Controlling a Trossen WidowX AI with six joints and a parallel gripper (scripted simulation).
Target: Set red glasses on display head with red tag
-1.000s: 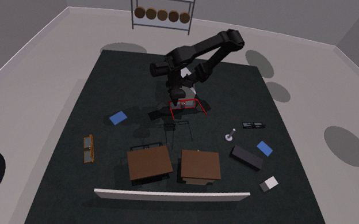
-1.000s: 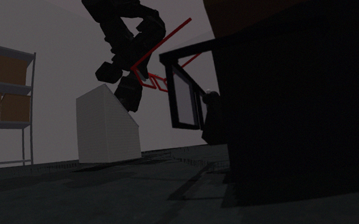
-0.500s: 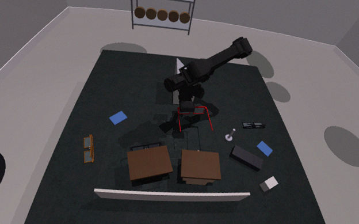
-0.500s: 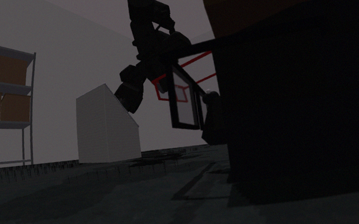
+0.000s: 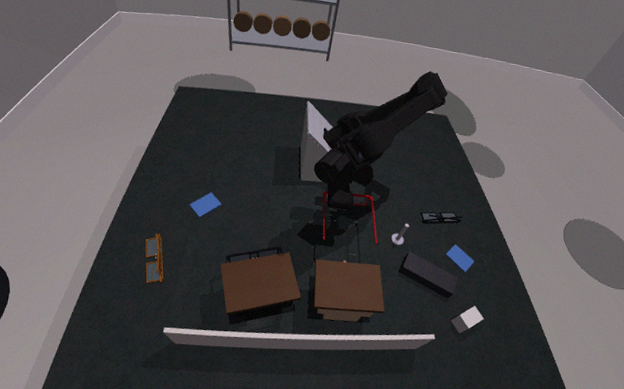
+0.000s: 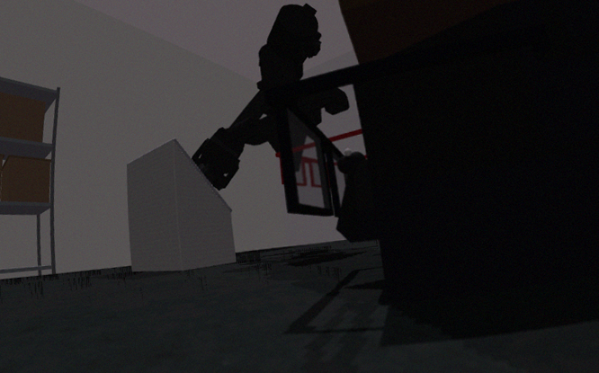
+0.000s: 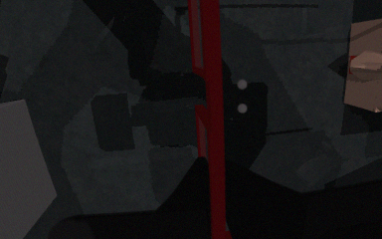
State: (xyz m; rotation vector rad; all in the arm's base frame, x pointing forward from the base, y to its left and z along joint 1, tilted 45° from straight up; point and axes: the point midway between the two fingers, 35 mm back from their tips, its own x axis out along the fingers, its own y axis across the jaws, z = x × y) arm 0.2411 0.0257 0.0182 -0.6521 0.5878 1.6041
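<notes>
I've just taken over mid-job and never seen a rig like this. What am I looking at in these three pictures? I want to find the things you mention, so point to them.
The machine is one black jointed arm ending in a gripper [image 5: 342, 199], which is shut on the red glasses [image 5: 373, 219] [image 6: 319, 142] [image 7: 214, 100], holding them in the air.

The top picture looks down on the dark mat [image 5: 128, 359]. On it are two brown-topped display heads [image 5: 260, 284] [image 5: 349, 284], the left one wearing dark glasses [image 5: 253, 255], a sloped white stand [image 5: 313, 163] [image 6: 180, 211], orange glasses [image 5: 159, 258], folded dark glasses [image 5: 440, 217], two blue cards [image 5: 205, 204] [image 5: 459, 257] and a long dark box [image 5: 429, 274].

The exterior picture looks across from low down, with one head dark and close on the right. The wrist picture looks out from the arm's end, past the red frame.
</notes>
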